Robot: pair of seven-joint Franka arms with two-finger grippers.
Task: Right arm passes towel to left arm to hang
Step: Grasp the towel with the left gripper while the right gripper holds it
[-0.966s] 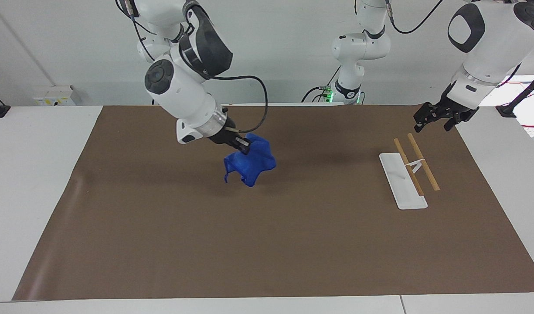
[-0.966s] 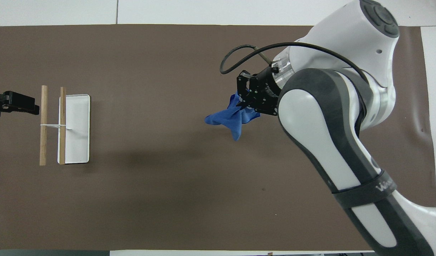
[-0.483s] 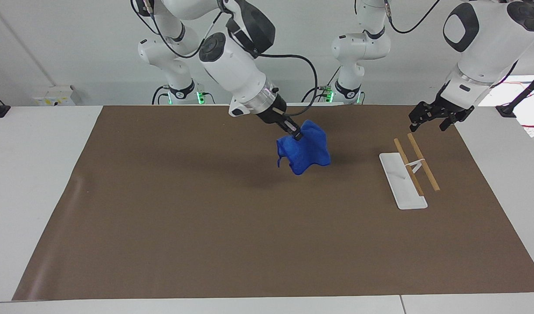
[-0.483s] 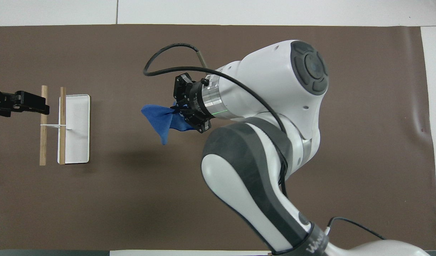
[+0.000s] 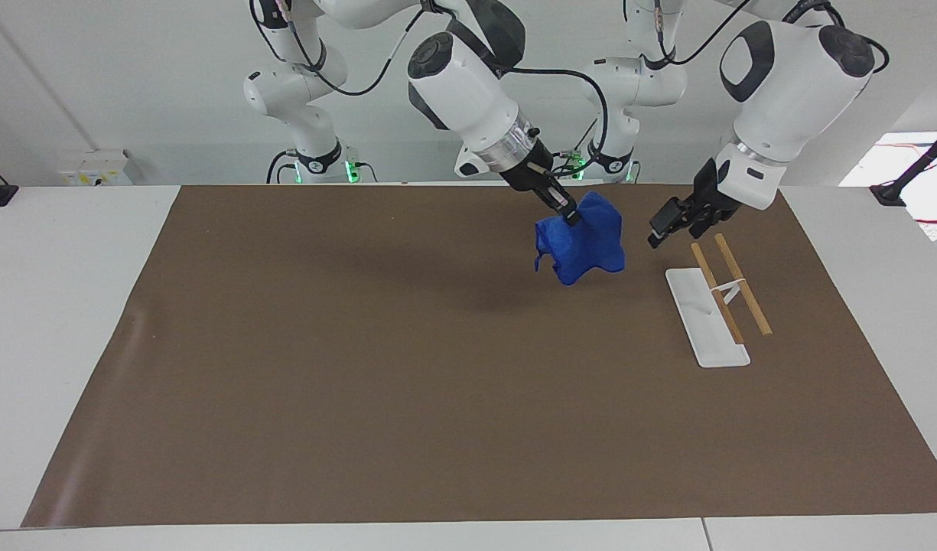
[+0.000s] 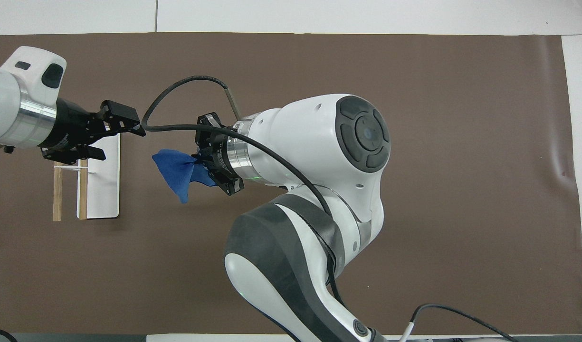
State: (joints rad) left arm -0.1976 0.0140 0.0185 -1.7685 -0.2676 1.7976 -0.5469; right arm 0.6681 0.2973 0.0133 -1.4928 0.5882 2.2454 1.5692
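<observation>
Towel (image 5: pixel 581 243) hung bunched from the right gripper (image 5: pixel 567 216), clamped shut on it above the mat (image 5: pixel 361 383); left gripper (image 5: pixel 662 232), jaws open, hovered beside it over the rack (image 5: pixel 732 295).

A brown mat (image 5: pixel 361 367) covers most of the white tabletop (image 5: pixel 63 306). Toward the left arm's end lies a flat white tray (image 5: pixel 701 317), with two wooden rods (image 5: pixel 747 295) raised on a thin white stand just beside it.
</observation>
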